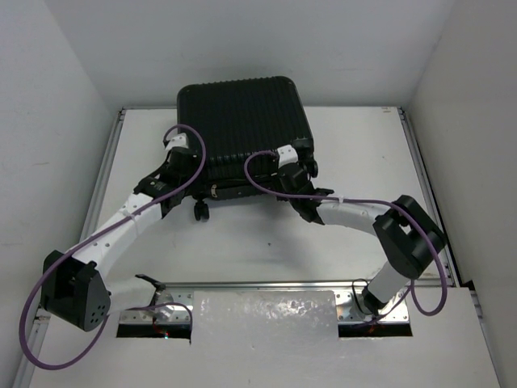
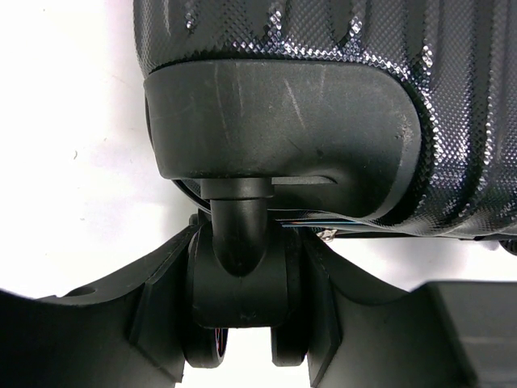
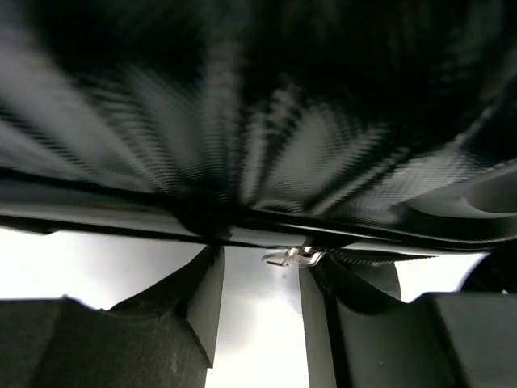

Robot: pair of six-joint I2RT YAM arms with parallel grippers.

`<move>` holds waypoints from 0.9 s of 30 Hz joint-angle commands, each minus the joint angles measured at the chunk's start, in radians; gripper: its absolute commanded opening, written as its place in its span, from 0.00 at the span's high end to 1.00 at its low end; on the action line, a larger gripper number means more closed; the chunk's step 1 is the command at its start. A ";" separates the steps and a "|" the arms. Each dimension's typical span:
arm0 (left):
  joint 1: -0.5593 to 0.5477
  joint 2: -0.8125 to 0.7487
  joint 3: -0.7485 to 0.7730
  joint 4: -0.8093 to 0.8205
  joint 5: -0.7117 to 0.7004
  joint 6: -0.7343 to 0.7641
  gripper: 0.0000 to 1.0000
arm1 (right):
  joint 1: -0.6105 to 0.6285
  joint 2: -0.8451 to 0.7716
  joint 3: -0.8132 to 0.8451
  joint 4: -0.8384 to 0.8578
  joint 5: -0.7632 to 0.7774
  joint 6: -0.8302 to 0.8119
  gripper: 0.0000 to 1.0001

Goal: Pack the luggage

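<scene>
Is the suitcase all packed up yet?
Nearly, I think. The luggage lies flat with its lid down, so it looks closed. Right now the left end effector grips a caster wheel to steady it, and the right end effector is closing on the zipper pull. Probably left: zipping; I can't see how far the zip has gone.

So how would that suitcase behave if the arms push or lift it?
Probably stiff: the luggage has a ribbed hard shell. It lies flat on the table with a caster wheel sticking out sideways, so a push should slide it, not roll it. It is bulky, so lifting is likely awkward.
</scene>
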 commanded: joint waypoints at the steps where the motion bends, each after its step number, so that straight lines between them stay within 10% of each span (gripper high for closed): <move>1: -0.025 -0.039 0.006 0.140 0.050 0.000 1.00 | -0.015 0.013 0.057 0.091 0.061 -0.009 0.62; 12: -0.025 -0.039 -0.005 0.152 0.063 0.003 1.00 | -0.065 -0.004 0.020 0.177 0.058 -0.055 0.75; 17: -0.023 -0.039 -0.003 0.147 0.057 0.003 1.00 | -0.070 -0.013 0.002 0.238 0.050 -0.117 1.00; 27: -0.023 -0.041 -0.009 0.149 0.026 -0.012 1.00 | -0.137 -0.050 -0.211 0.575 0.049 -0.170 1.00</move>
